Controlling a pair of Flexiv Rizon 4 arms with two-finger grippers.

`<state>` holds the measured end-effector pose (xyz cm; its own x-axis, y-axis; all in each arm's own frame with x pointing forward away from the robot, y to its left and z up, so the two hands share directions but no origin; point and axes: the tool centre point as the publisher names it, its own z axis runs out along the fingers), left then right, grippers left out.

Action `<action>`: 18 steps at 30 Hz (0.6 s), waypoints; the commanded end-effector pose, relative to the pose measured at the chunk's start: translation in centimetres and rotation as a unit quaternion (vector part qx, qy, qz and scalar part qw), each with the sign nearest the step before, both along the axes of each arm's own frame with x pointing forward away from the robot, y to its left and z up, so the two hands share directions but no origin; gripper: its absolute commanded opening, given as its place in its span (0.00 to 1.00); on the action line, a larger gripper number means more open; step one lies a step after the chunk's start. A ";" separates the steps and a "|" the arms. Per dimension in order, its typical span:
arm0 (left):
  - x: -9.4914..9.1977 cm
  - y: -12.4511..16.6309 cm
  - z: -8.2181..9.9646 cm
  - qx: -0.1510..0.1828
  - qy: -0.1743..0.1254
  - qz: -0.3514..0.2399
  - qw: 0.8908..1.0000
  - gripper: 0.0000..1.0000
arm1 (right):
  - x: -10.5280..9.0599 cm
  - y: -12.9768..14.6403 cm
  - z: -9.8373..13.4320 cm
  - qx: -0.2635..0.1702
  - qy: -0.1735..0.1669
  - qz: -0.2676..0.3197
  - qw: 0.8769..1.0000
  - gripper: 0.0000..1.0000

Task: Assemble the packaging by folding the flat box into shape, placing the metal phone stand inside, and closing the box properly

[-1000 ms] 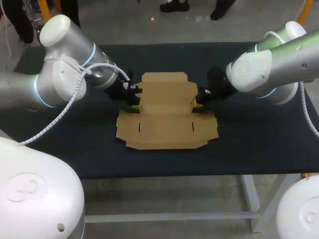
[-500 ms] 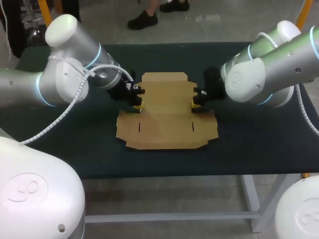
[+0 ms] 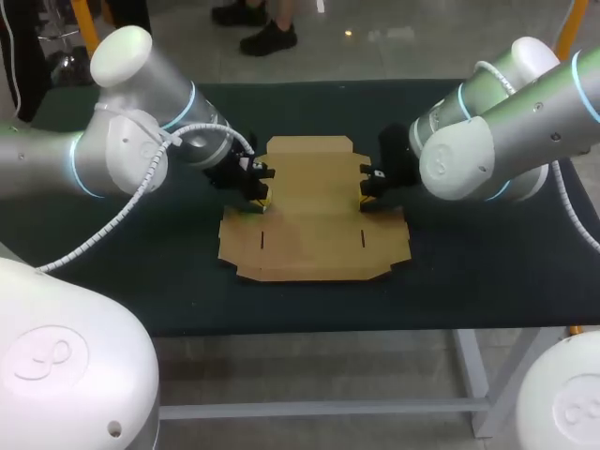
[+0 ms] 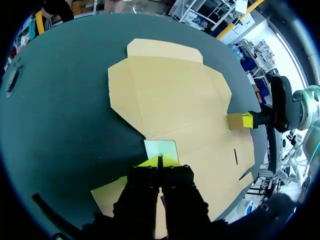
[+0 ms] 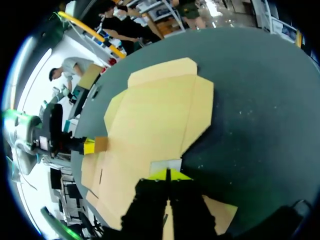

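Flat box (image 3: pixel 314 220), plain cardboard, unfolded, laid at middle of dark surface (image 3: pixel 469 272), left gripper (image 3: pixel 262 199) clenched on its left side flap, right gripper (image 3: pixel 367 199) clenched on its right side flap.

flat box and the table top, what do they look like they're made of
The flat box looks like plain brown cardboard with a matte finish: a thin sheet with crease lines, cut slots and shaped flaps. The table top seems covered in a dark green, non-shiny mat, perhaps felt or rubber; the pictures do not settle which.
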<state>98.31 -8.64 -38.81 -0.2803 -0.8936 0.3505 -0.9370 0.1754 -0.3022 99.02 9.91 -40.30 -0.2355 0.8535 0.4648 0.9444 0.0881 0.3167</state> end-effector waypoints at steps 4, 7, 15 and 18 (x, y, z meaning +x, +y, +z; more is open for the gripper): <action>0.1 -0.6 0.0 0.011 0.002 0.003 1.000 0.00 | 0.1 0.8 -0.2 -0.013 -0.006 -0.003 1.000 0.00; 0.1 -0.7 -0.1 0.013 0.002 0.003 1.000 0.00 | 0.1 1.0 -0.3 -0.017 -0.007 -0.003 1.000 0.00; 0.2 -1.3 -0.3 0.016 0.002 -0.001 1.000 0.00 | 0.1 1.3 -0.5 -0.025 -0.007 -0.002 1.000 0.00; 0.2 -1.4 -0.4 0.017 0.002 -0.003 1.000 0.00 | 0.1 1.4 -0.6 -0.028 -0.006 -0.002 1.000 0.00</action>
<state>98.36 -9.69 -39.13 -0.2886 -0.8983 0.3314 -0.9354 0.1907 -0.2976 99.12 10.95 -40.83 -0.2417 0.8703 0.4292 0.9418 0.1039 0.3198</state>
